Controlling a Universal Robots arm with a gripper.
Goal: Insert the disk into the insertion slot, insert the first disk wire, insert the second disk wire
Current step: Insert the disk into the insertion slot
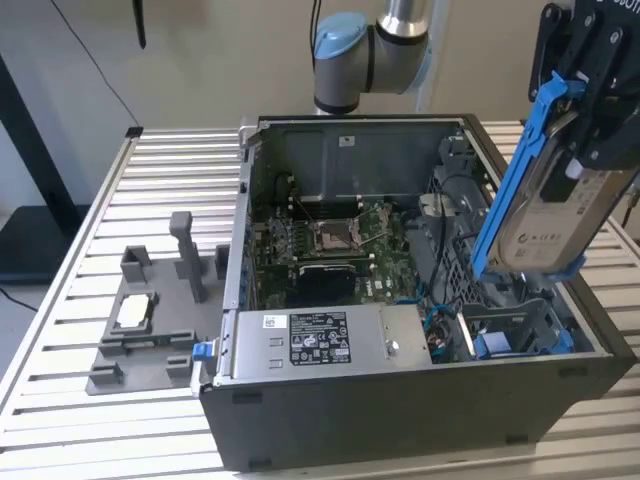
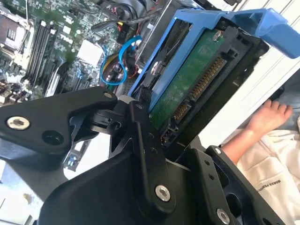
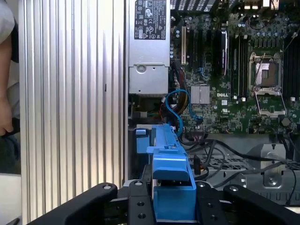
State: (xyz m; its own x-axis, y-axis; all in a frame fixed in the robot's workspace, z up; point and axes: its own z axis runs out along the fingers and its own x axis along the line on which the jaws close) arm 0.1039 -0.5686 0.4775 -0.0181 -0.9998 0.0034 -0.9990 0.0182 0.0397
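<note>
My gripper (image 1: 588,105) is shut on the disk (image 1: 553,205), a silver-beige drive with a white label in a bright blue carrier. It hangs tilted, nearly on edge, above the exterior view's right end of the open computer case. Below it lies the insertion slot (image 1: 515,335), a grey cage with blue clips, with a gap between the two. In the second wrist view the disk's green underside (image 2: 187,84) sits between my black fingers (image 2: 145,140). In the first wrist view the blue carrier (image 3: 171,173) hangs over the slot (image 3: 139,150). A blue wire (image 3: 176,105) loops beside the slot.
The case holds a green motherboard (image 1: 325,245) and a labelled silver power-supply box (image 1: 320,340). A grey fixture with a small chip (image 1: 140,320) stands on the slatted table (image 1: 90,240) at the exterior view's left. A person's hand (image 2: 272,117) is beyond the table's edge.
</note>
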